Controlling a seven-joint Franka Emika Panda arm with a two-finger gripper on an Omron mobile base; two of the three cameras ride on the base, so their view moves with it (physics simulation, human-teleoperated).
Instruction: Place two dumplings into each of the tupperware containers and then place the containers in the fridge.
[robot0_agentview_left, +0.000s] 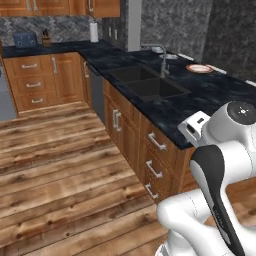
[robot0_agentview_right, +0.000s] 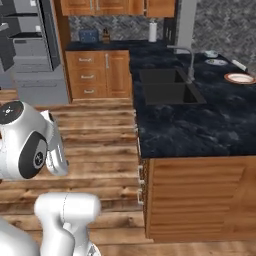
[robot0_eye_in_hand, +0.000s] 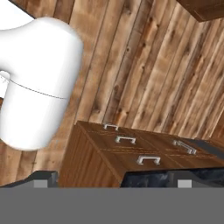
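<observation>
— Where is everything being kept, left to right?

— In the right base view, the fridge (robot0_agentview_right: 31, 45) is being seen far left, its shelves showing. On the dark tabletop (robot0_agentview_right: 200, 125), past the sink (robot0_agentview_right: 167, 86), two pale containers (robot0_agentview_right: 217, 62) are being made out, then a red-rimmed plate (robot0_agentview_right: 240, 78). The dumplings are being judged too small to tell; they are probably on that plate.

— And the end effector?

— In the hand view, the end effector (robot0_eye_in_hand: 114, 180) is being held spread wide with nothing in it. It is being pointed at the cabinet drawers (robot0_eye_in_hand: 131, 151) and wooden floor (robot0_eye_in_hand: 144, 65), well apart from the food.

— How are the dumplings being expected to handle?

— Light, soft and easily squashed; each is probably best pinched gently across its middle. The containers are being judged light and stiff, best taken by the flared rim.
</observation>
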